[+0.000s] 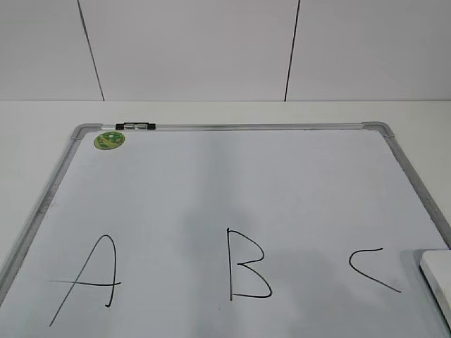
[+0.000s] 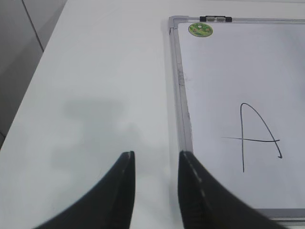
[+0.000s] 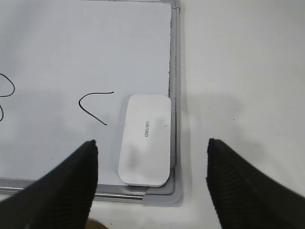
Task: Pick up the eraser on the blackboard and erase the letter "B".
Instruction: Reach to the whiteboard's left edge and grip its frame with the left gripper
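The blackboard (image 1: 246,190) is a white board with a grey frame, lying flat on the table. The letter "B" (image 1: 246,273) is drawn in black between an "A" (image 1: 88,282) and a "C" (image 1: 372,267). The eraser (image 3: 145,139), white with small grey print, lies on the board's near right corner beside the "C" (image 3: 94,106); its edge shows in the exterior view (image 1: 438,278). My right gripper (image 3: 151,152) is open wide above it, empty. My left gripper (image 2: 156,160) is open and empty over the table and the board's left frame (image 2: 183,105), near the "A" (image 2: 255,136).
A round green sticker (image 1: 109,139) sits at the board's far left corner, with a small black clip (image 1: 135,127) on the far frame. White table (image 2: 105,86) surrounds the board. A tiled wall (image 1: 211,49) stands behind.
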